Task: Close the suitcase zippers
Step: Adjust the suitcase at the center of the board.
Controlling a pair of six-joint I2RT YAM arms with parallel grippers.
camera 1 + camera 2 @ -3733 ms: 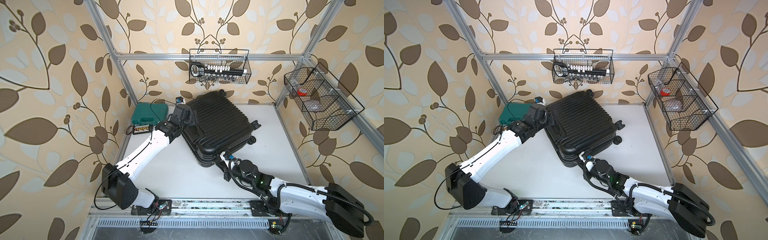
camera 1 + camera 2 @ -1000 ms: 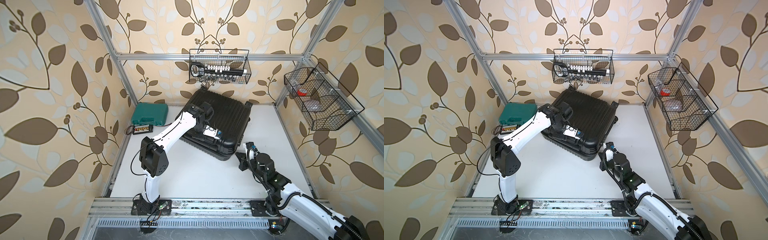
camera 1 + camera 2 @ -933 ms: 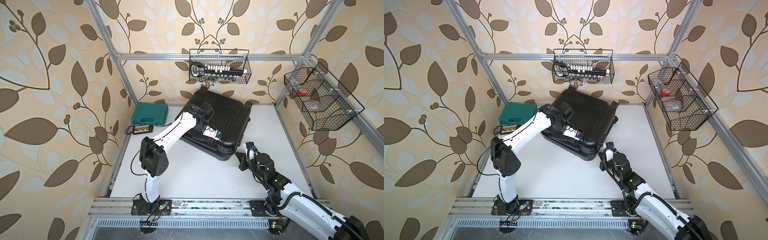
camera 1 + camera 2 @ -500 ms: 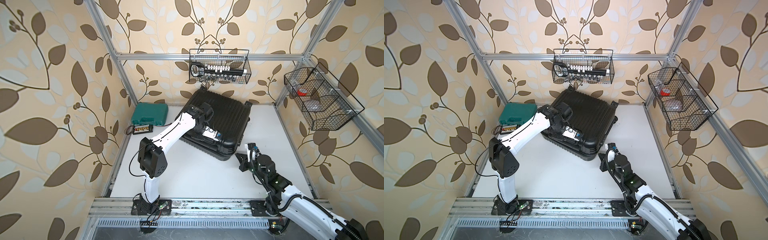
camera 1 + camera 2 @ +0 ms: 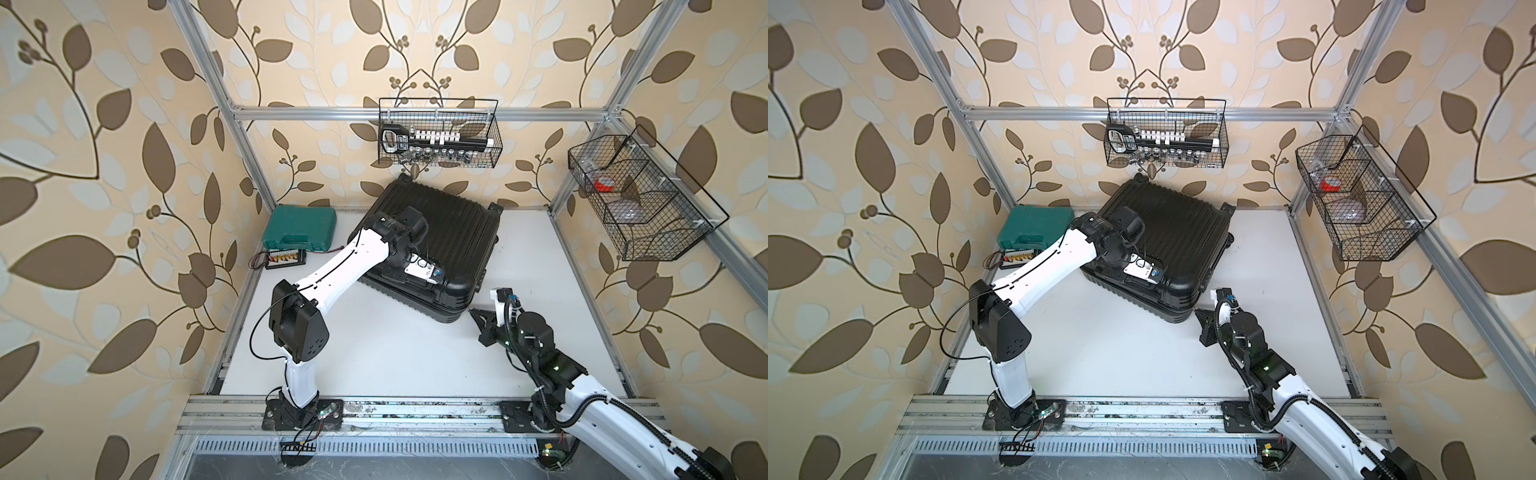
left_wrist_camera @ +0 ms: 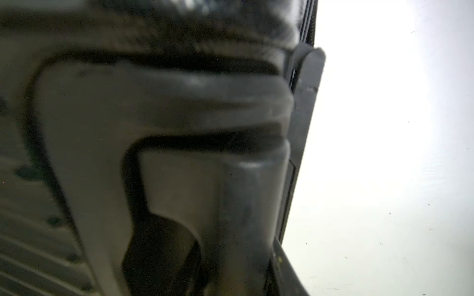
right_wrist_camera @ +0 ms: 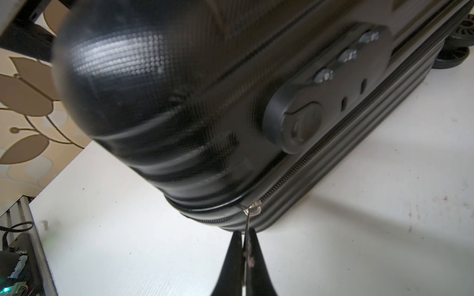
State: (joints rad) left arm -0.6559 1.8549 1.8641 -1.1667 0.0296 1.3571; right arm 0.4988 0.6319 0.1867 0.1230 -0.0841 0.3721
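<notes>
At suitcase (image 7: 154, 102) corner | right hand (image 7: 245, 232) clamped on zipper pull (image 7: 248, 223) | left hand (image 5: 428, 272) opening unclear

On the table (image 5: 395, 357), far middle: suitcase (image 5: 457, 232). Left of it, far left corner: tool case (image 5: 301, 228), connector board (image 5: 286, 258) just near of it. On the far wall: wire basket (image 5: 457, 160); on the right wall: second basket (image 5: 673, 232). At the suitcase's near right corner: zipper pull (image 7: 252, 210) between right gripper (image 7: 245, 232) tips.

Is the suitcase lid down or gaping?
Down: suitcase lies flat, both shells meeting along the zipper seam. Right gripper pinches the pull. Fully zipped: cannot tell.
</notes>
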